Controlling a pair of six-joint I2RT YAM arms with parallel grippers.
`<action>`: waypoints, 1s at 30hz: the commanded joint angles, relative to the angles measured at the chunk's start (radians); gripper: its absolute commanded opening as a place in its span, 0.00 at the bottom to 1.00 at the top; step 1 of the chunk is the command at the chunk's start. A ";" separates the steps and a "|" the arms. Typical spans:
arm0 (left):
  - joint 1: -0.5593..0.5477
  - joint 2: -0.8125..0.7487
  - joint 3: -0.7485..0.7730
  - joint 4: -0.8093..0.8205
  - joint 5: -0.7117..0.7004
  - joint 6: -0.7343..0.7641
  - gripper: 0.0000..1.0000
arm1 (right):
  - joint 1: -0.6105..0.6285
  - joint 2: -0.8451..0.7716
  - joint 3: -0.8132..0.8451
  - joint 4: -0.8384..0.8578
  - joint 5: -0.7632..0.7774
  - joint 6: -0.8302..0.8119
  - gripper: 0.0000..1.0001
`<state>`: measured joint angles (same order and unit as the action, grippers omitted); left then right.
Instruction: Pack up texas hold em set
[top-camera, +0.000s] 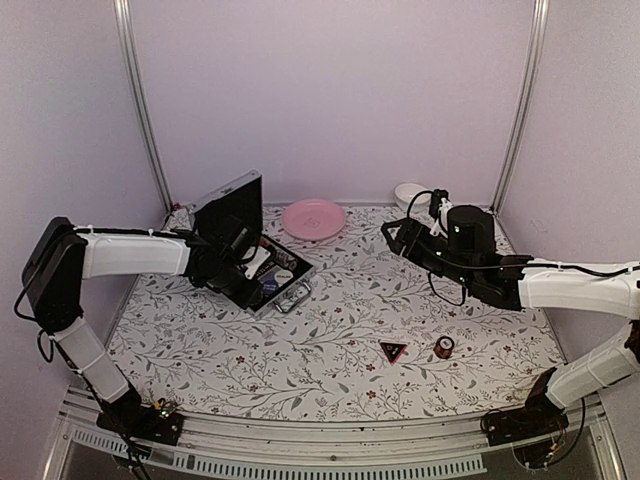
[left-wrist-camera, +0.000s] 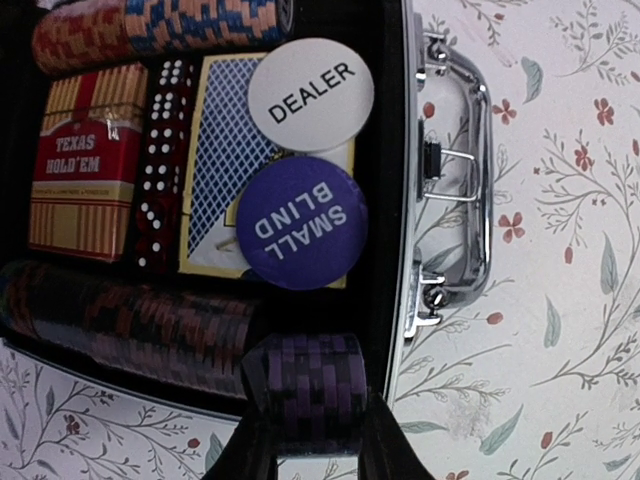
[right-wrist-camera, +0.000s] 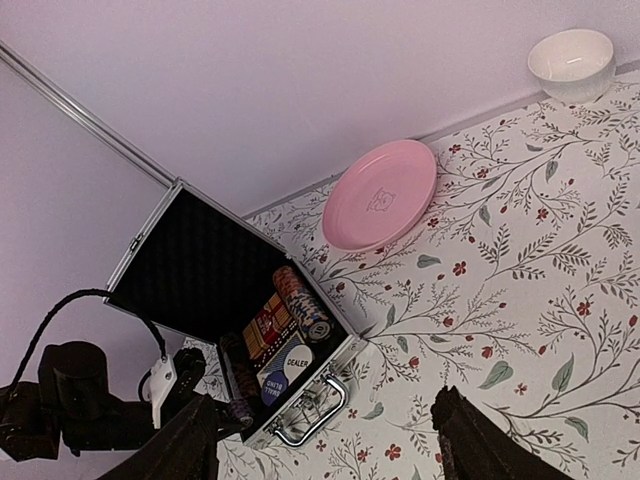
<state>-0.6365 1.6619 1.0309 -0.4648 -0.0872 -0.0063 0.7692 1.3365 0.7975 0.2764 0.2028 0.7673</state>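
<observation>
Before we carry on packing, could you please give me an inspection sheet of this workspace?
Surface: floral tablecloth, flat.
Job's things: square silver aluminium case open, with chips, cards, dice inside; black-and-red triangle and small red chip stack loose on cloth.
Clutter: round pink plate, small white bowl, at back.
Grippers: left gripper shut on dark purple chip stack at case's edge; right gripper open, empty.
Cables: black cable along right arm.
Surroundings: lilac walls, metal posts.
</observation>
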 joint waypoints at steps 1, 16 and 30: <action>0.009 0.016 0.002 -0.001 -0.041 0.018 0.08 | -0.009 -0.010 -0.006 0.003 0.000 -0.002 0.74; 0.009 0.032 0.005 -0.006 -0.069 0.011 0.33 | -0.017 0.014 0.000 0.004 -0.017 0.004 0.74; 0.005 -0.054 -0.019 0.022 -0.167 0.008 0.46 | -0.019 -0.002 -0.004 0.001 0.002 -0.001 0.74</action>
<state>-0.6346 1.6791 1.0306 -0.4652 -0.1883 -0.0002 0.7578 1.3437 0.7975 0.2764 0.1909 0.7692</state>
